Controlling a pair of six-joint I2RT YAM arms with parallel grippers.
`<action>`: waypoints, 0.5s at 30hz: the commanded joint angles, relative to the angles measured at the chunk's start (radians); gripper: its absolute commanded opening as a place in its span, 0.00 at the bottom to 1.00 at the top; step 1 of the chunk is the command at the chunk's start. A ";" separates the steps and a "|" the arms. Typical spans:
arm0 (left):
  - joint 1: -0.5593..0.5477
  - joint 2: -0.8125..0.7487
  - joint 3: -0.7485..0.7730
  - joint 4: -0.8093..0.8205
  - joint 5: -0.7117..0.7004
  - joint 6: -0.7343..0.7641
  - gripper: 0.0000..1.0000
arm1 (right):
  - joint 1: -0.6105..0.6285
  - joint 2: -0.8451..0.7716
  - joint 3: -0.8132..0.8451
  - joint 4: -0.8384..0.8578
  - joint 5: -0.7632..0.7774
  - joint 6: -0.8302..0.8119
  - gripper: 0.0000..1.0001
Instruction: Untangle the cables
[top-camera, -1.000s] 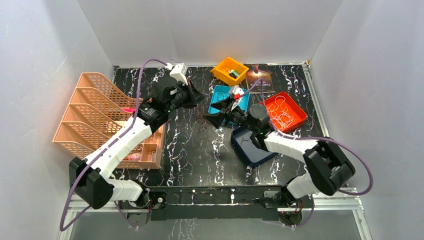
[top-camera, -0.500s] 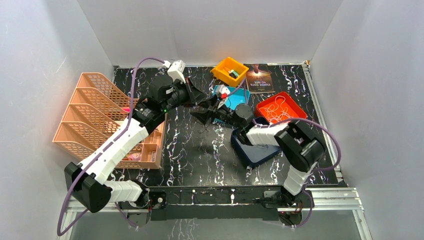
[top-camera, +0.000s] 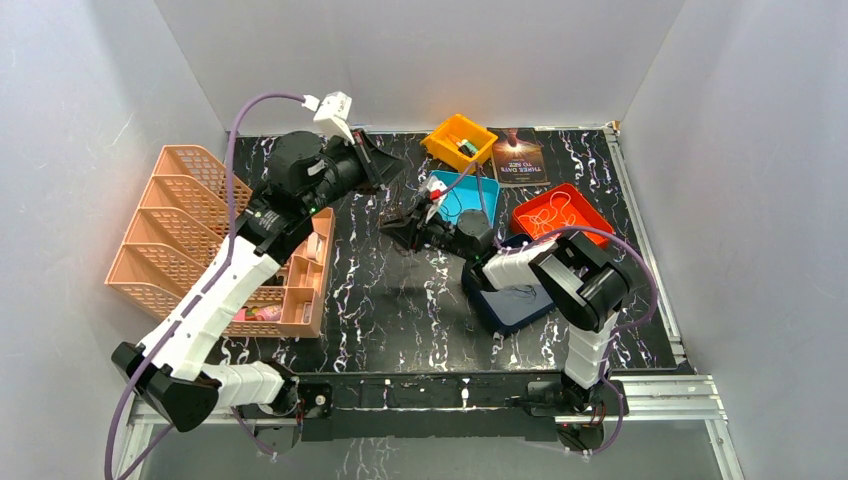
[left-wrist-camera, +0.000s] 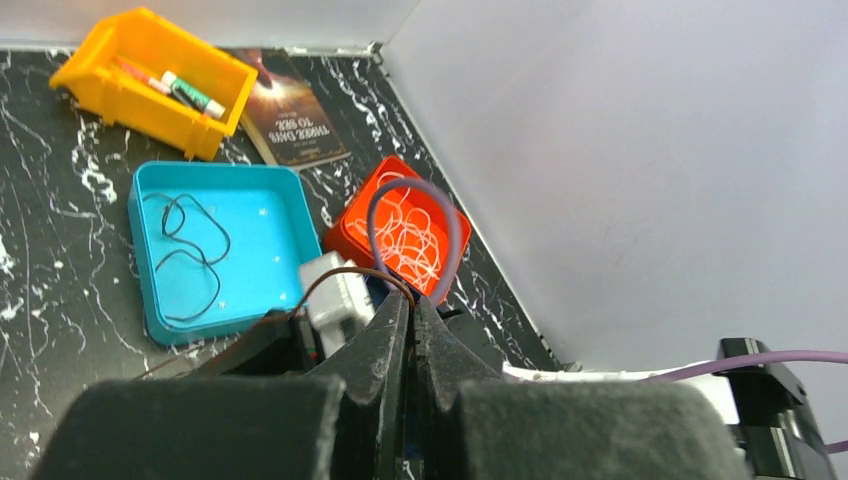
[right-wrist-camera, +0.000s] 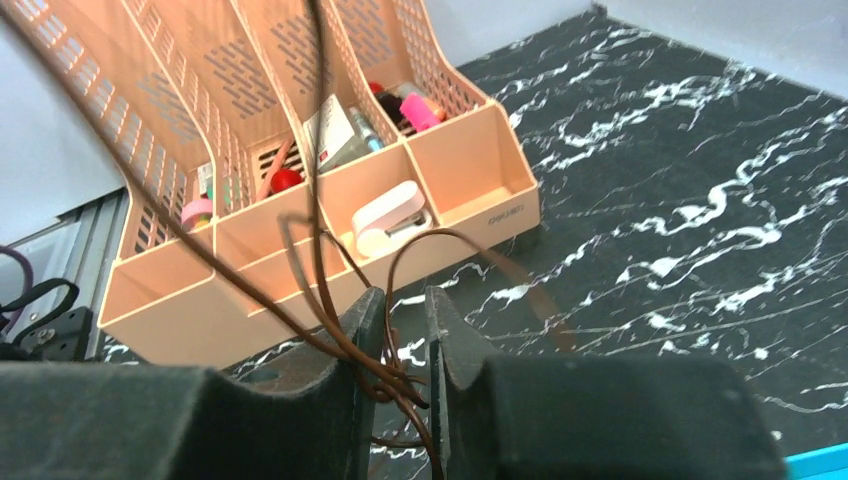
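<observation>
left end effector (left-wrist-camera: 408, 330) (right-wrist-camera: 398, 345) pinching, right one closing on brown cables (right-wrist-camera: 320, 290)

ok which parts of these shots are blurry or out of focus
Right wrist view: the brown cables and near fingers are soft, the peach organiser sharp. Left wrist view: the fingers blur, the teal tray is crisp. Top view is sharp throughout.

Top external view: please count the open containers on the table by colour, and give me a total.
Yellow bin: 1
Light blue tray: 1
Red tray: 1
Dark blue tray: 1
Peach organizer: 1
Total: 5
</observation>
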 joint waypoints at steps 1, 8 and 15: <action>0.005 -0.038 0.093 -0.013 -0.021 0.029 0.00 | 0.018 -0.007 -0.022 -0.062 -0.023 0.016 0.27; 0.005 -0.021 0.174 -0.018 -0.049 0.069 0.00 | 0.035 -0.015 -0.070 -0.136 -0.045 0.026 0.23; 0.005 0.006 0.254 -0.034 -0.075 0.114 0.00 | 0.061 -0.011 -0.152 -0.138 -0.043 0.028 0.23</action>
